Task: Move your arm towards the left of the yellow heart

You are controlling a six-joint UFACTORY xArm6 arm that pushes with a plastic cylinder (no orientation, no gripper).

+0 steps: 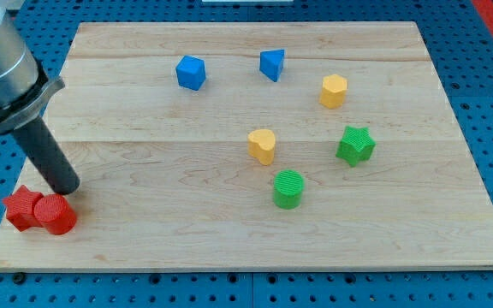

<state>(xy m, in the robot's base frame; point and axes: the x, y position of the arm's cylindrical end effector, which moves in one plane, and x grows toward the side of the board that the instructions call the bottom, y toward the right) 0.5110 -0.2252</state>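
Observation:
The yellow heart [263, 145] lies near the middle of the wooden board [144, 231]. My tip [67, 190] is far to the view's left of it, near the board's lower left corner. The tip stands just above a red cylinder [56, 214] and a red star-shaped block [22, 208], close to or touching the cylinder.
A green cylinder [288, 189] sits just below and right of the heart. A green star [355, 145] is to its right. A yellow hexagon block [333, 90], a blue triangle [272, 64] and a blue cube [190, 72] lie toward the view's top.

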